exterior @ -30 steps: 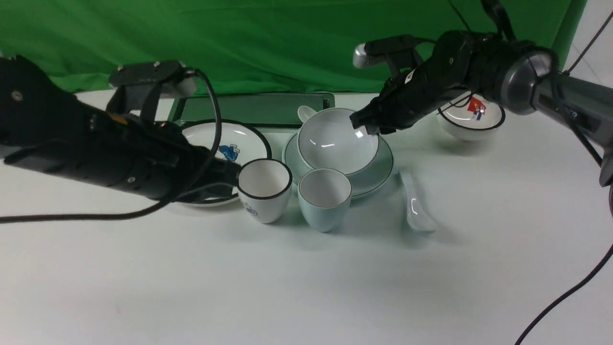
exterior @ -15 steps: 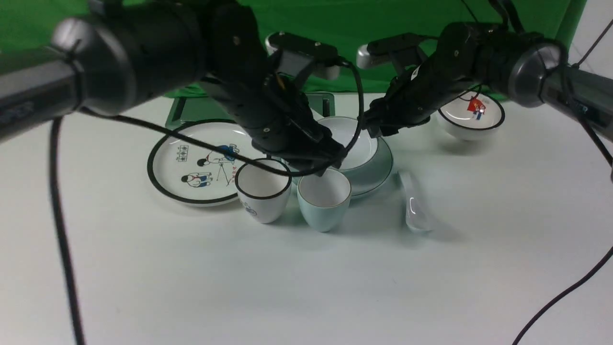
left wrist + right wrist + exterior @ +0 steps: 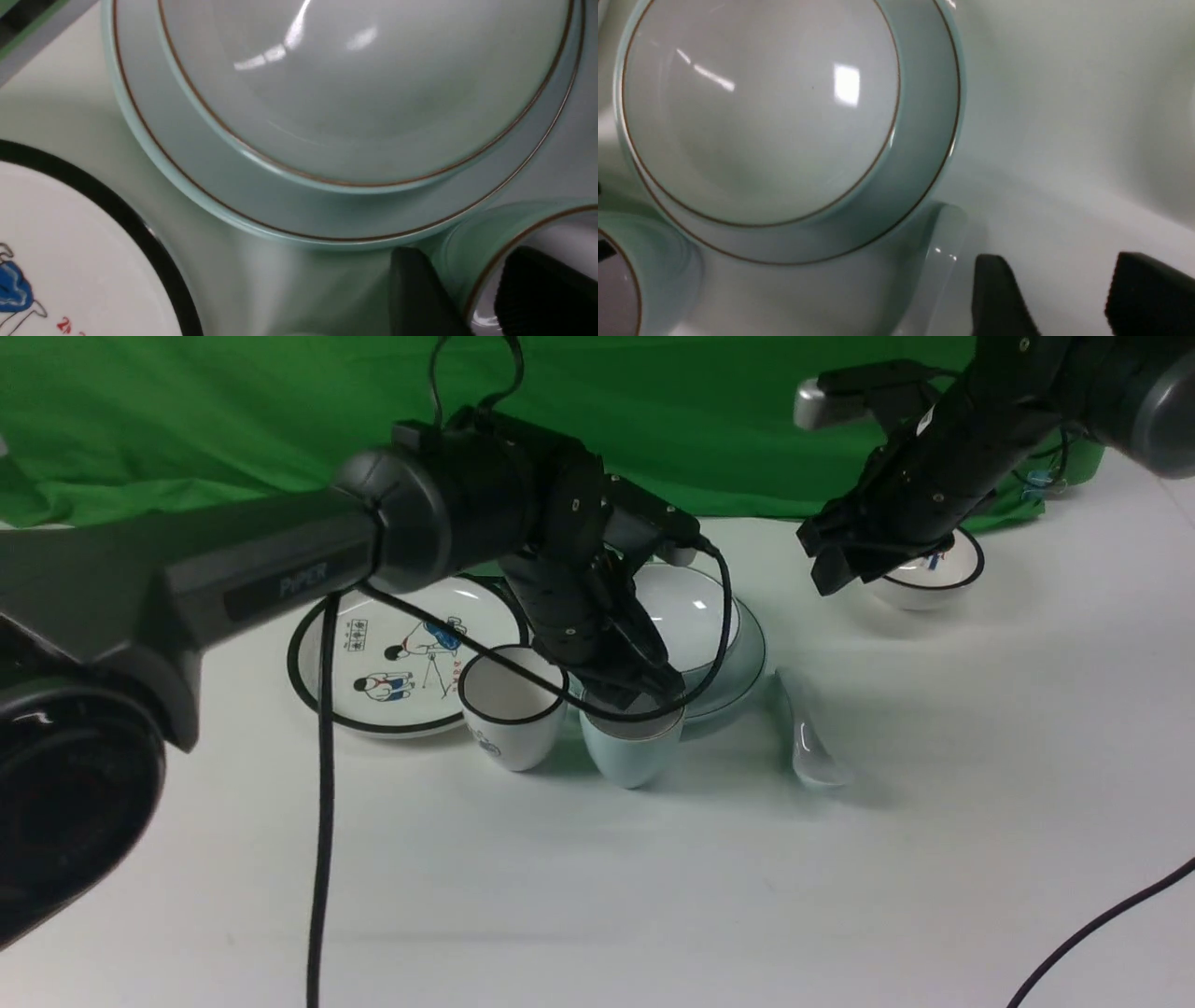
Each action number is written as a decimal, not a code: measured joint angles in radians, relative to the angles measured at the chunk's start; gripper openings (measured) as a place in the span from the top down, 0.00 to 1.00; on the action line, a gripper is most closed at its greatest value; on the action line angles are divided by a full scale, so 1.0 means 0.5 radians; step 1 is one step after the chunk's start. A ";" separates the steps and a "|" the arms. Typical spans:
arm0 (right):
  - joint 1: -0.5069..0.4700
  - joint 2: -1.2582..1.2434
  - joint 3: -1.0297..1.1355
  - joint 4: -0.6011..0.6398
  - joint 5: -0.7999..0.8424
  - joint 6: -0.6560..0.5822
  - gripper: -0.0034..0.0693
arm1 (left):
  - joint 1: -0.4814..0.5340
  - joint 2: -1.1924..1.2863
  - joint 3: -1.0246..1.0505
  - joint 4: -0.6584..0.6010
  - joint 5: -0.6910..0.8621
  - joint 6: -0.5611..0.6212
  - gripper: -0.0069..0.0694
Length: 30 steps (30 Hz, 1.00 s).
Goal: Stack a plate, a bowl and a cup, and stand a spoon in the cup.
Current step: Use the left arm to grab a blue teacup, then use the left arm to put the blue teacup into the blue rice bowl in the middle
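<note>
The half-open left gripper point(image 3: 466, 256) straddles the smooth blue-green china cup's point(image 3: 630, 763) wall, holding nothing, near the round blue-green china plate point(image 3: 747, 667); a crooked pinch could tip it; the part-open right gripper point(image 3: 1062, 256) is empty.

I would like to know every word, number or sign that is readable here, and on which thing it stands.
"PiPER": on the left arm.
Characters in a small box, too small to read: on the black-rimmed plate.
Red marks on the same plate: only partly in the left wrist view, not readable with certainty.
</note>
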 joint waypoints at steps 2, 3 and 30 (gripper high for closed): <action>-0.001 0.000 0.000 0.000 -0.004 0.000 0.46 | 0.000 0.000 -0.001 -0.051 0.001 0.049 0.84; -0.001 0.000 0.000 0.000 -0.007 0.000 0.46 | 0.000 -0.004 -0.003 -0.108 0.006 0.088 0.89; -0.004 0.000 0.000 -0.076 0.258 -0.007 0.46 | 0.135 0.409 -0.705 -0.142 -0.125 -0.062 0.87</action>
